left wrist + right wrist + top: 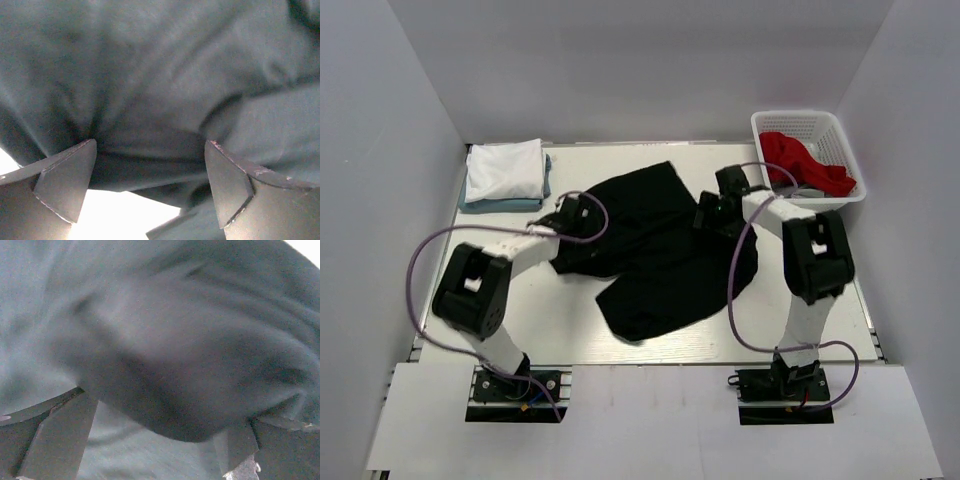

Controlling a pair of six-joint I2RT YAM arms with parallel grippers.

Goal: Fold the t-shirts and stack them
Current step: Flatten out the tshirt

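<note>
Left gripper [570, 213] jaws wide apart, nothing held; right gripper [713, 212] same. Black t-shirt [660, 265] lies crumpled between and under both. Risk: closing pinches several bunched layers, so lift drags a wad, not one edge. Folded stack [505, 175] just beyond left gripper may get nudged.

Black t-shirt [650, 250] lies rumpled mid-table; folded white t-shirt [505, 168] (atop a light blue-grey one [495, 206]) far left

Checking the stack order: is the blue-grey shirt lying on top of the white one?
No, the white shirt lies on top, the blue-grey shirt peeking out beneath it.
</note>
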